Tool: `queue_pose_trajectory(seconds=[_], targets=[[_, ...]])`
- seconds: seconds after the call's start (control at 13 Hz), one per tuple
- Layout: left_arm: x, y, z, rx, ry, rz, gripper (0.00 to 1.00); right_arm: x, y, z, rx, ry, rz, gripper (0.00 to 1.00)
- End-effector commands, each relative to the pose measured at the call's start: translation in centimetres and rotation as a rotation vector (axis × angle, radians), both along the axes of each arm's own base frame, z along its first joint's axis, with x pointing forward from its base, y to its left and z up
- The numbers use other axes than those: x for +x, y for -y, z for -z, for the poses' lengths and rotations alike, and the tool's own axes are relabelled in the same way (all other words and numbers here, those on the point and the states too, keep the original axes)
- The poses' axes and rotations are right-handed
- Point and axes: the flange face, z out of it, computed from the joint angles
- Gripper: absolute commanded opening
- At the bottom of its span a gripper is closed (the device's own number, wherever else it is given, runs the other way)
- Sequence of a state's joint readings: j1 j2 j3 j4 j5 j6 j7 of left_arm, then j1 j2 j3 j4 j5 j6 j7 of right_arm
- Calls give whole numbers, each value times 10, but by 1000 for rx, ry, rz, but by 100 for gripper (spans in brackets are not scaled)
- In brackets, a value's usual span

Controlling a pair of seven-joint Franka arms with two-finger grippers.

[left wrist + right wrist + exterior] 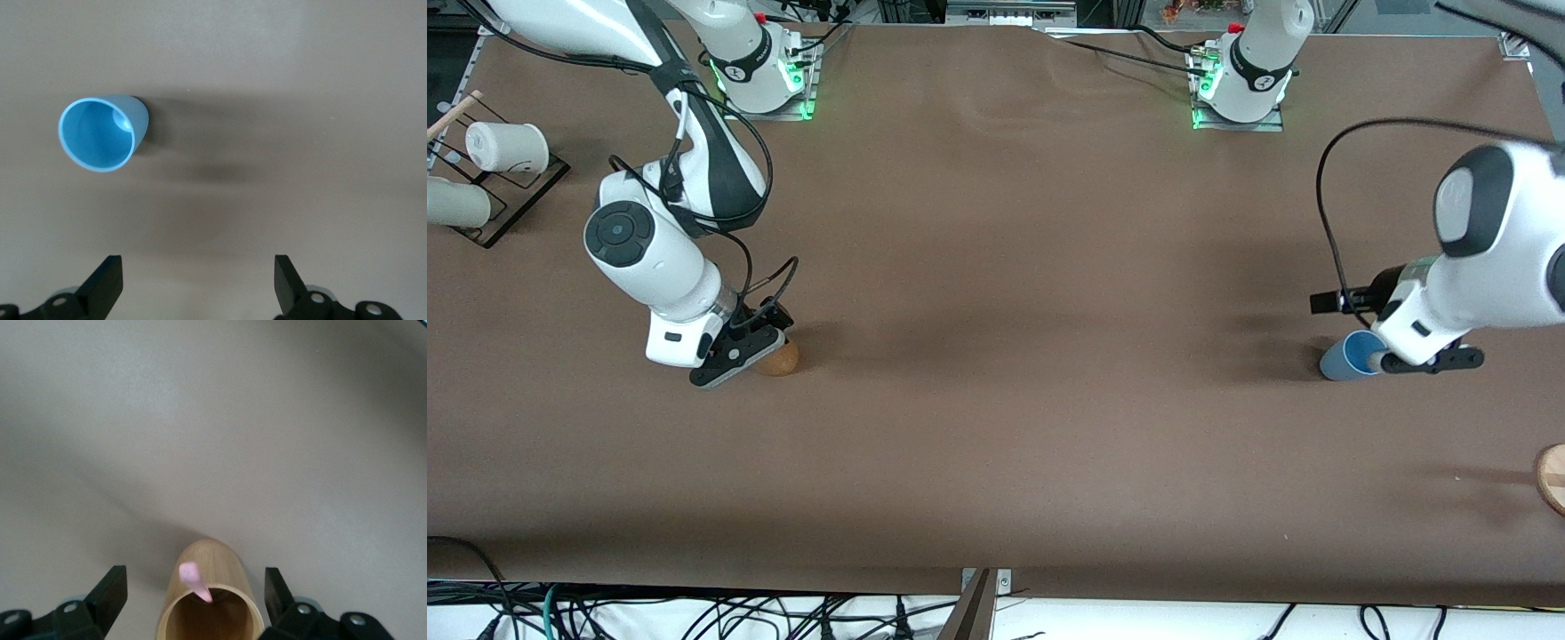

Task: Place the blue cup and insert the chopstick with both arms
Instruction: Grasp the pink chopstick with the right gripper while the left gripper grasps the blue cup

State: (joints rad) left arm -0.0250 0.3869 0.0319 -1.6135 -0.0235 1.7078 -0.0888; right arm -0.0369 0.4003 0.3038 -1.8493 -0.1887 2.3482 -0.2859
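The blue cup (1350, 356) stands upright on the table near the left arm's end; in the left wrist view (100, 133) its bright blue inside is empty. My left gripper (1392, 360) is high above the table near the cup, open and empty (197, 280), with the cup apart from its fingers. The pink chopstick (195, 581) leans inside a brown cork-like cup (210, 600) near the right arm's end of the table (781, 358). My right gripper (758, 349) is low over that cup, open (193, 590), with one finger on each side of the cup.
A black rack (516, 191) with white cups (507, 147) stands at the right arm's end, farther from the front camera. A round wooden piece (1552, 476) lies at the left arm's end, nearer to the camera.
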Motion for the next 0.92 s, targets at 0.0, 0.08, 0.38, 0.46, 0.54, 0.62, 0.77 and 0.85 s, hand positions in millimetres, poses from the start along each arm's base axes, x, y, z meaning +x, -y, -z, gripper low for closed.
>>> queue_pose_trajectory(seconds=[0.0, 0.08, 0.38, 0.46, 0.54, 0.62, 0.77, 0.85], targets=[[-2, -6, 26, 45, 52, 38, 100, -3, 1, 7, -7, 10, -29, 74], [-4, -7, 43, 62, 84, 52, 100, -3, 2, 7, -7, 10, -27, 66], [-4, -38, 73, 39, 152, 128, 100, -3, 4, 14, -7, -1, -29, 47], [-5, -43, 78, 37, 159, 135, 100, -3, 5, 14, -5, -3, -27, 44], [-8, -44, 85, 36, 171, 142, 100, -2, 8, 15, -6, -3, -21, 43], [-9, -45, 89, 35, 180, 149, 100, -1, 10, 16, -6, -4, -19, 39], [-11, -48, 96, 37, 202, 148, 100, -1, 13, 17, -8, -7, -27, 24], [-14, -49, 103, 39, 221, 148, 100, -1, 15, 18, -8, -10, -25, 15]])
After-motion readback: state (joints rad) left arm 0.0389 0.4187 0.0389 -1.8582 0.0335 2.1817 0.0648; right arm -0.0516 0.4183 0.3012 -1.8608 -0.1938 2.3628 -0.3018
